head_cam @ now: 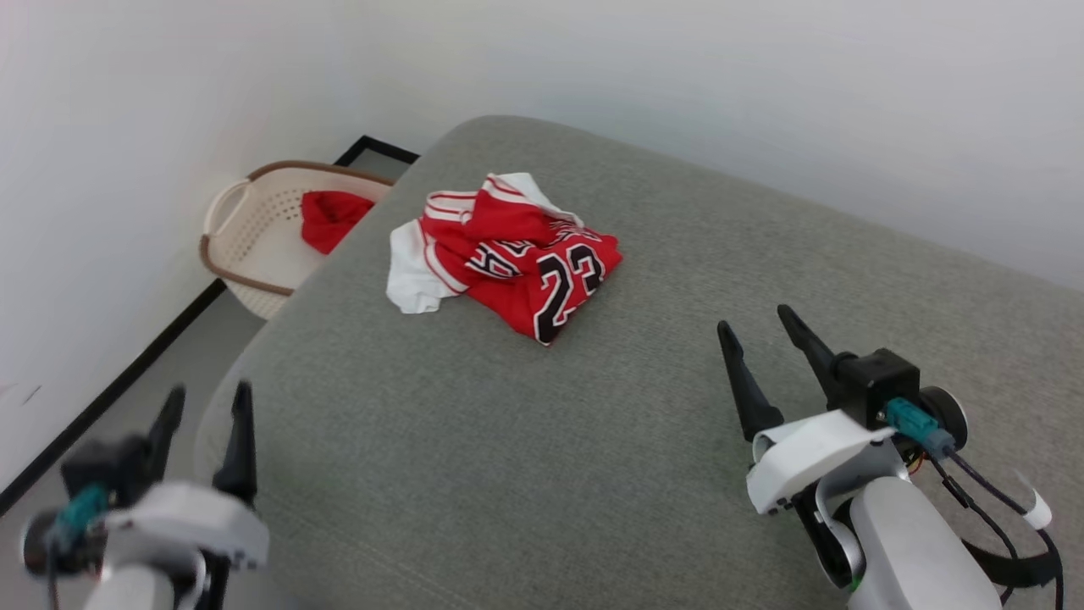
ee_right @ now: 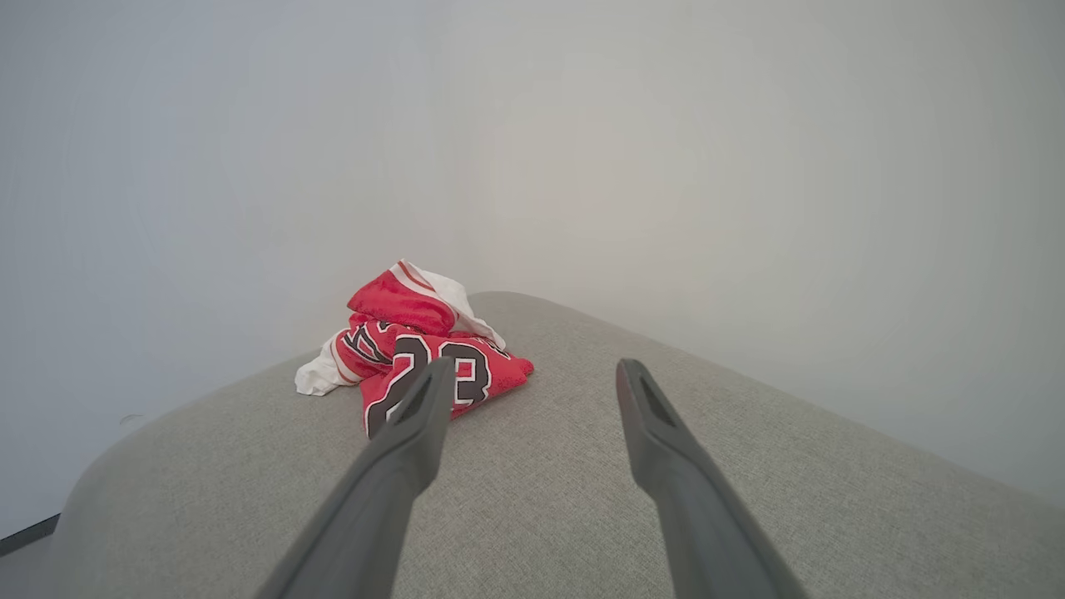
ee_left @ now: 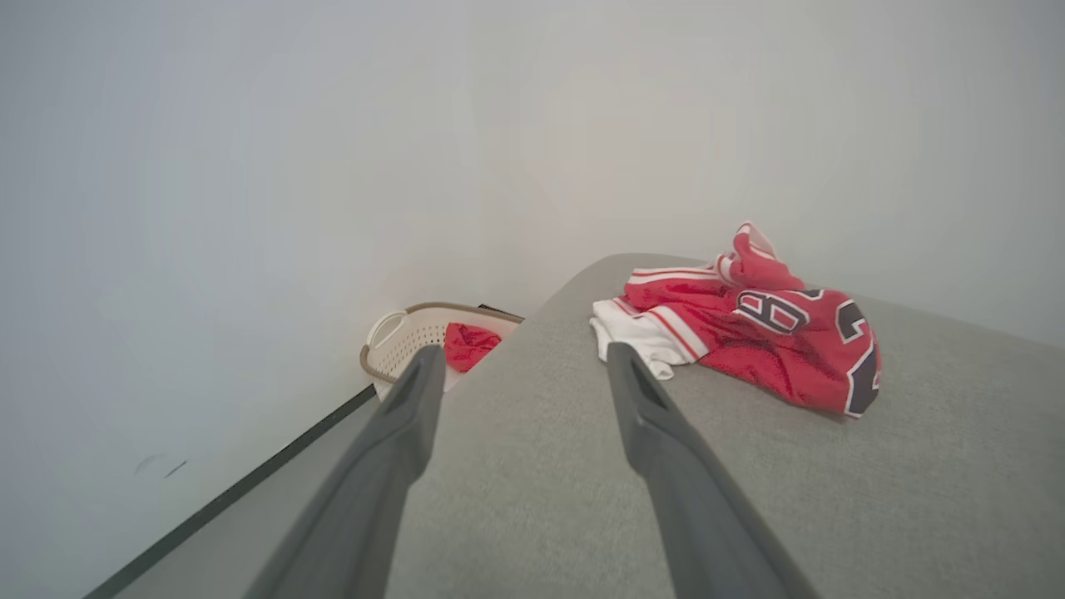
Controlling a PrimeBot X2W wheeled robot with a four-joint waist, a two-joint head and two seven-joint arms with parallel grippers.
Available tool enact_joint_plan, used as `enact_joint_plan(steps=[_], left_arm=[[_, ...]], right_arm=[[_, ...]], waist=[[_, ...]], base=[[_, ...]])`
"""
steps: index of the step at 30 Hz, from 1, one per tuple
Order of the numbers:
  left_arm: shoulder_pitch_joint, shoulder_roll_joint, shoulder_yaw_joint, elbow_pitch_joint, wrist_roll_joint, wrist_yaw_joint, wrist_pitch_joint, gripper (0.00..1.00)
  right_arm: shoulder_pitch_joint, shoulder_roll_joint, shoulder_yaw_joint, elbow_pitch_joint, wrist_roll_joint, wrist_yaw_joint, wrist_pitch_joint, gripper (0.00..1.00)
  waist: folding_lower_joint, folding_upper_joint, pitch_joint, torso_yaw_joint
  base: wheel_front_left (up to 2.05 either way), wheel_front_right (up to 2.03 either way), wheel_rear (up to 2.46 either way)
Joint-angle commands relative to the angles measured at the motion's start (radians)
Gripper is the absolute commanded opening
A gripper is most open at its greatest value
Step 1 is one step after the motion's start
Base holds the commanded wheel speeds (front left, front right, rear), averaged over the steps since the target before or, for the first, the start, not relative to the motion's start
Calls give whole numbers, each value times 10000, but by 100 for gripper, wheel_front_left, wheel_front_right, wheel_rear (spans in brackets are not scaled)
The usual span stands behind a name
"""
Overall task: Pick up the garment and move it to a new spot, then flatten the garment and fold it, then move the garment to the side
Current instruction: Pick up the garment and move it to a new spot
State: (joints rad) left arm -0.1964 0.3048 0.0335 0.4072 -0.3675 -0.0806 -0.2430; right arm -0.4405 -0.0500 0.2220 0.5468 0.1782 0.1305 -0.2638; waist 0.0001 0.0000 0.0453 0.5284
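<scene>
Since the garment (head_cam: pixel 517 263) lies in a crumpled heap toward the far left end of the grey upholstered surface (head_cam: pixel 508 440), with nothing of mine touching it, I judge the step in hand to be the first one — reaching in and picking it up. It is bunched on itself: the black "23" (head_cam: pixel 566 288) faces up on the near side and a white sleeve end (head_cam: pixel 411 280) spills out on the left. My right gripper (head_cam: pixel 753 318) hovers over the surface to the near right of the heap, well short of it, fingers spread apart and holding nothing. My left gripper (head_cam: pixel 210 390) hangs at the surface's near left edge, likewise parted and empty, blurred in the head view. Past the left end, down by the wall, stands a pale laundry basket (head_cam: pixel 246 233) with another red cloth (head_cam: pixel 332 216) in it — not my concern.

To do this well, I would come down on a raised fold rather than the flat printed panel, so the fingers close on a ridge of cloth and not on the upholstery beneath. The fabric looks thin and slippery; a pinch through several layers should lift the whole heap, whereas a single layer may only unroll it. I would lift until the trailing sleeves clear the surface before carrying it toward the open middle.
</scene>
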Motion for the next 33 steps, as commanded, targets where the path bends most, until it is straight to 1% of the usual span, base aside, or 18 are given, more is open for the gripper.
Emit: enact_joint_plan(steps=[1,3,4,5,7,8,9,10,11,14,18,19,20,23,26,28,30,33], left_arm=[[-484,222,-146,99,119,-109,31,100],[-1029,338,-419,257,211,-227,90,100],[-1029,338,-419,257,211,-227,90,100],[-1380,360,-555,360,240,-279,102,100],[-2055,485,-727,660,159,-356,126,100],[-2793,572,-865,1077,-14,-416,133,100],[-3181,669,-962,1289,-20,-430,128,100],[-3181,669,-962,1289,-20,-430,128,100],[-3972,805,-1158,1775,-155,-482,82,100],[-5104,1075,-1599,2526,-616,-498,155,100],[-6357,1801,-2331,3485,-1837,-497,557,100],[-6357,1801,-2331,3485,-1837,-497,557,100],[-6586,1949,-2527,3706,-2142,-498,737,100],[-7078,2462,-3138,4379,-3143,-500,1752,100],[-7307,2819,-3644,4835,-4434,-504,3369,100],[-7401,3255,-3931,5038,-4993,-489,4274,100],[-7450,3410,-4121,5125,-5648,-489,5003,100],[-7460,3695,-4407,5230,-6338,-489,5939,100]], right_arm=[[126,-3,131,-167,-75,4,-11,100],[58,2,384,-264,-171,4,-11,100],[58,2,384,-264,-171,4,-11,100],[-2,-4,467,-283,-257,4,-11,100],[-146,-21,797,-293,-303,3,-11,100],[-334,-26,1052,-296,-326,-1,-11,100],[-436,-26,1128,-308,-341,-1,-11,100],[-436,-26,1128,-308,-341,-1,-11,100],[-598,-10,1341,-338,-368,-1,-11,100],[-921,-22,1568,-455,-356,-1,-11,100],[-1295,-19,1993,-687,-271,-1,-11,100],[-1295,-19,1993,-687,-271,-1,-11,100],[-1371,-9,2075,-759,-254,-1,-11,100],[-1564,-7,2396,-904,-218,-1,-11,100],[-1665,-6,2565,-1026,-182,-1,-11,100],[-1703,-1,2622,-1134,-167,-1,-11,100],[-1703,2,2656,-1225,-220,-1,9,100],[-1792,2,2641,-1489,-386,-1,158,100]], waist=[[-1,0,147,-392],[-1,0,401,-856],[-1,0,401,-856],[-1,0,550,-1078],[-1,0,883,-1578],[-1,0,1234,-2030],[-1,0,1419,-2233],[-1,0,1419,-2233],[-1,0,1762,-2641],[-1,0,2268,-3195],[-1,0,2817,-3862],[-1,0,2817,-3862],[-1,0,2915,-3998],[-1,0,3138,-4391],[-1,0,3220,-4690],[-1,0,3281,-4843],[-1,0,3347,-4962],[-1,0,3566,-5085]], base=[[0,0,0],[0,0,0],[0,0,0],[0,0,0],[0,0,0],[0,0,0],[0,0,0],[0,0,0],[0,0,0],[0,0,0],[0,0,0],[0,0,0],[0,0,0],[0,0,0],[0,0,0],[0,0,0],[0,0,0],[0,0,0]])
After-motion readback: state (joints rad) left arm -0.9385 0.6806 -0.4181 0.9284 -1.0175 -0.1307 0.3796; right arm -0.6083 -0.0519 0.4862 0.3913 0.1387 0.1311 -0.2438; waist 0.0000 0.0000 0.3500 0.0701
